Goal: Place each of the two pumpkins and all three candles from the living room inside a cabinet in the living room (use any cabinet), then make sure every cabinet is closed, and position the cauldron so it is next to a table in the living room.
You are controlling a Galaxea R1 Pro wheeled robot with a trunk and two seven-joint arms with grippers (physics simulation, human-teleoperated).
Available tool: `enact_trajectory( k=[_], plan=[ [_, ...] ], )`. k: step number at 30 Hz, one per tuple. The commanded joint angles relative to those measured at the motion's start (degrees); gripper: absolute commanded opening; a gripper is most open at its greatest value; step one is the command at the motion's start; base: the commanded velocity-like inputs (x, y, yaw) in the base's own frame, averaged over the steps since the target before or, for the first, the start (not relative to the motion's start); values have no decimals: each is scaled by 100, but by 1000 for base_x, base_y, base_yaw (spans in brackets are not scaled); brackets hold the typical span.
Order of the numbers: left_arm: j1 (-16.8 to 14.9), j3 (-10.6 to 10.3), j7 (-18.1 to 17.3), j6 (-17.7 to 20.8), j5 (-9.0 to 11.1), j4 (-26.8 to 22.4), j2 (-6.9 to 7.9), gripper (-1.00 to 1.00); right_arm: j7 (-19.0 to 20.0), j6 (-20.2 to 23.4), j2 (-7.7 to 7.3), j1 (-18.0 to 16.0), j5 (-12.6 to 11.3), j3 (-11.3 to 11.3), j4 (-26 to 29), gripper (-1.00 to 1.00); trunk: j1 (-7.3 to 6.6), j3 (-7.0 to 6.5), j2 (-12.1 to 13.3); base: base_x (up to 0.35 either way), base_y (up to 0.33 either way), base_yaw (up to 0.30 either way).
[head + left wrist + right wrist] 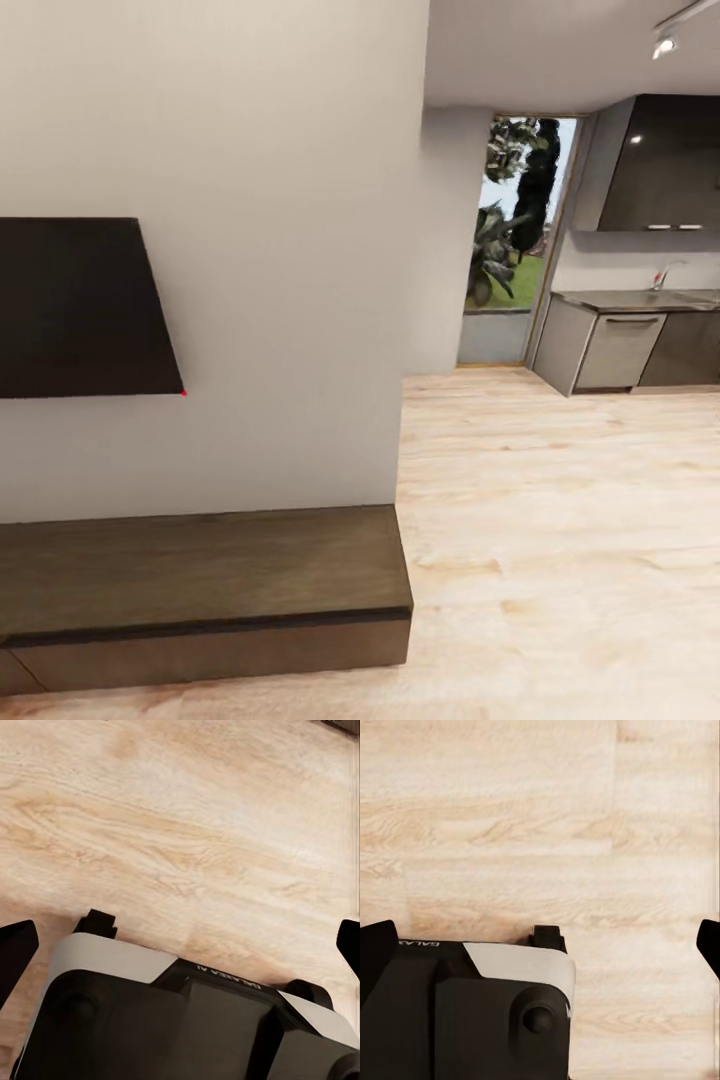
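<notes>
Cabinet [200, 590] lay ahead-left, long axis across the view — left claw [180, 937] nearer; both claws released, empty.

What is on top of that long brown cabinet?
The cabinet top is bare wood; a dark screen hangs on the wall above it. Its fronts look closed, so whatever is inside is hidden.

Low cabinet [200, 570] on wood floor [560, 520]

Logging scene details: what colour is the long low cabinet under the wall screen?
Dark brown wood, with a darker strip below its top edge; the cabinet shows best in the head view.
</notes>
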State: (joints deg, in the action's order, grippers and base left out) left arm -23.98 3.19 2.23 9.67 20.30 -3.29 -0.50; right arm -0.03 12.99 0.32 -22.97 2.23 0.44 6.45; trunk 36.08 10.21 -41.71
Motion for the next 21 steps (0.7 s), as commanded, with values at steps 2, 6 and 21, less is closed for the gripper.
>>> enact_trajectory(
  k=[2, 6, 21],
  plan=[
    [-1, 32, 23, 35, 18, -14, -6, 100, -13, 37, 2, 2, 23, 5, 14, 100, 3, 14, -6, 223, -237, 122],
    [-1, 32, 23, 35, 18, -14, -10, 100, -14, 37, -2, 1, 23, 1, 14, 100, 3, 32, -6, 233, -237, 182],
    [-1, 24, 23, 26, 4, -22, -16, 100, -15, 43, -5, 1, 6, -11, 15, 100, 3, 72, -6, 50, -97, 100]
  ],
)
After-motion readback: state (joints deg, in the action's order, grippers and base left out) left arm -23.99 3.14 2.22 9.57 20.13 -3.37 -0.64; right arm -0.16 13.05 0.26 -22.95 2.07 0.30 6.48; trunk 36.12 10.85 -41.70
